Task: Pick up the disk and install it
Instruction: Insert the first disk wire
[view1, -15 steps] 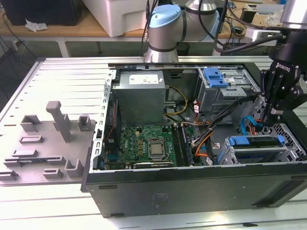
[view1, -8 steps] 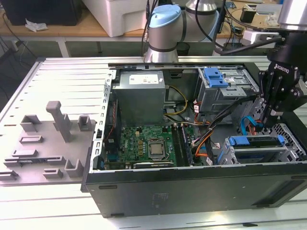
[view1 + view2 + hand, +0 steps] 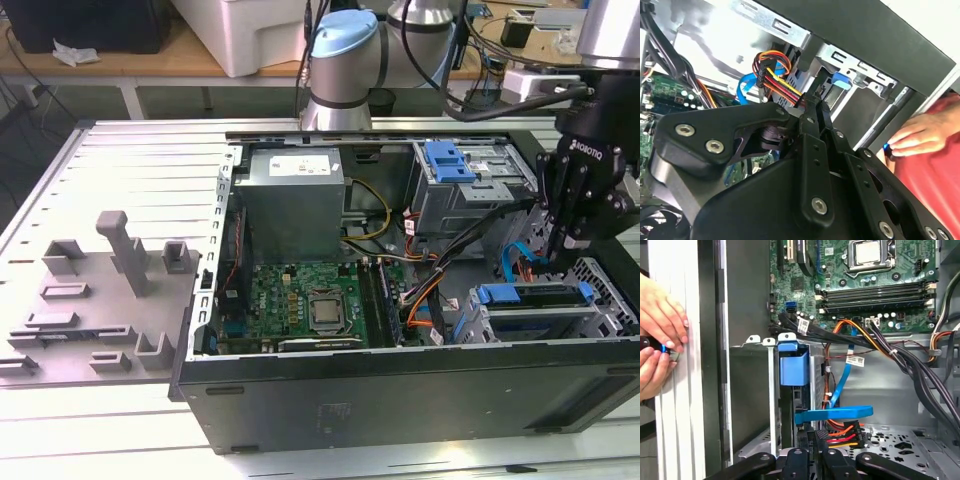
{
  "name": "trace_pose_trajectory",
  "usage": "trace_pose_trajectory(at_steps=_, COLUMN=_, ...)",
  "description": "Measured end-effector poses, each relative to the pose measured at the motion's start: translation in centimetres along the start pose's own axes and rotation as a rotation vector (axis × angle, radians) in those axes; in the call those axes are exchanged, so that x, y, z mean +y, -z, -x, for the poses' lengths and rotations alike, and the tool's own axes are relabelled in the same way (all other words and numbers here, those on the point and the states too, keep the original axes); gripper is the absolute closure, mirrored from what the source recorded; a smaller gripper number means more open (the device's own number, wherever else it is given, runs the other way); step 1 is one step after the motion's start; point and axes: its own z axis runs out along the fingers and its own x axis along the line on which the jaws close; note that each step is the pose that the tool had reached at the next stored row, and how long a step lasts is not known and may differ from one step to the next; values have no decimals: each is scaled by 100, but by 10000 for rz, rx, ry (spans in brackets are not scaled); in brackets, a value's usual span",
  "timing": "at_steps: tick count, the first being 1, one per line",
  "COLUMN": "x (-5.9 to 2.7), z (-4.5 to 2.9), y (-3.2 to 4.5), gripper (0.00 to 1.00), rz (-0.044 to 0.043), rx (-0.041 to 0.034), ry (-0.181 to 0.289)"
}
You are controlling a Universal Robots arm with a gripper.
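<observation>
In the open case [image 3: 400, 405], just beside the disk [image 3: 532, 295], the hand [image 3: 560, 243] narrow.

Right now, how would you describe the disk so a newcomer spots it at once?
Start at the open computer case; go to its near corner on the exterior view's right, just below the claw. The disk stands on edge in the metal cage there, with a short bright blue tab at each end, unlike the ribbed blue latch atop the cage farther back.
</observation>
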Motion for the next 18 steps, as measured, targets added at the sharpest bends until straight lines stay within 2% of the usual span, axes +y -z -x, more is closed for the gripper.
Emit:
trace_pose_trajectory(at_steps=1, x=1, z=-13, y=-4, gripper=83, rz=-15, rx=-159, ry=-6)
trace_pose_trajectory(at_steps=3, x=2, z=-36, y=-10, gripper=83, rz=-36, rx=-396, ry=-13)
trace_pose_trajectory(at_steps=4, x=2, z=-46, y=-13, gripper=83, rz=-43, rx=-470, ry=-14)
trace_pose_trajectory(at_steps=5, x=4, z=-72, y=-19, gripper=83, rz=-53, rx=-575, ry=-16)
trace_pose_trajectory(at_steps=7, x=6, z=-103, y=-27, gripper=83, rz=-66, rx=-672, ry=-15)
trace_pose_trajectory(at_steps=8, x=8, z=-135, y=-34, gripper=83, rz=-83, rx=-781, ry=-15)
trace_pose_trajectory(at_steps=14, x=17, z=-208, y=-48, gripper=83, rz=-126, rx=-1124, ry=-19)
trace_pose_trajectory(at_steps=15, x=19, z=-224, y=-51, gripper=83, rz=-137, rx=-1209, ry=-20)
trace_pose_trajectory(at_steps=17, x=21, z=-251, y=-55, gripper=83, rz=-152, rx=-1323, ry=-16)
trace_pose_trajectory(at_steps=18, x=22, z=-257, y=-57, gripper=83, rz=-156, rx=-1346, ry=-9)
